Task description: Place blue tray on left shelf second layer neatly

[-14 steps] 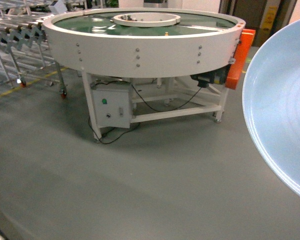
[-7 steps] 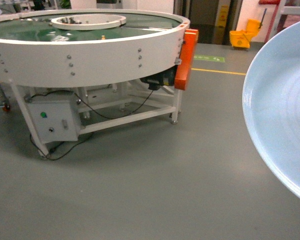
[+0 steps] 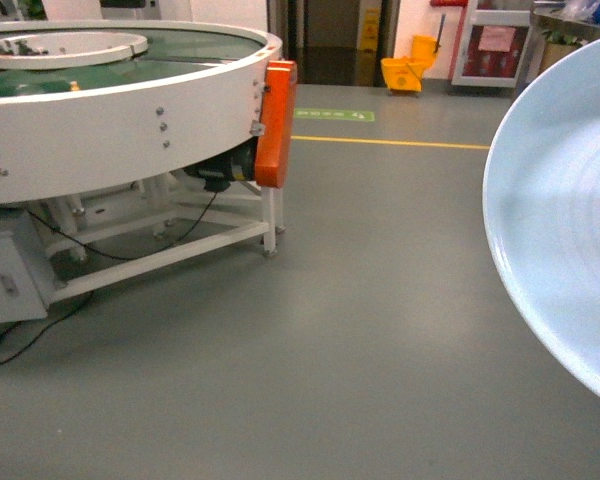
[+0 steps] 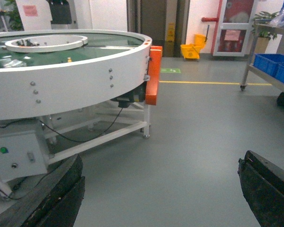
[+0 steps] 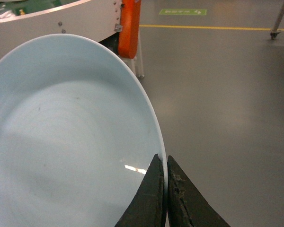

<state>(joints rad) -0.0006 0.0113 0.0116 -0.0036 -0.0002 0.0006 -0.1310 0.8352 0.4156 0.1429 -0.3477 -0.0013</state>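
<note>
The blue tray [image 3: 560,220] is a pale light-blue round dish that fills the right edge of the head view, held up on its edge above the floor. In the right wrist view the blue tray [image 5: 71,137] covers the left half, and my right gripper [image 5: 166,163] is shut on its rim, one finger on each side. My left gripper [image 4: 162,158] is open over bare floor, with its dark fingers [image 4: 57,198] far apart and nothing between them. A steel rack [image 4: 267,71] with deep-blue crates stands at the right; I cannot tell whether it is the left shelf.
A large white round conveyor table [image 3: 130,100] with an orange guard [image 3: 276,125] stands at the left, its frame, cables and control box [image 4: 16,158] beneath. Grey floor stretches ahead to a yellow line [image 3: 400,143] and a yellow mop bucket [image 3: 408,72] by a doorway.
The head view has swung to the right: the round table slid from the middle to the left edge, and the doorway and mop bucket came into view. The tray keeps its place in view.
</note>
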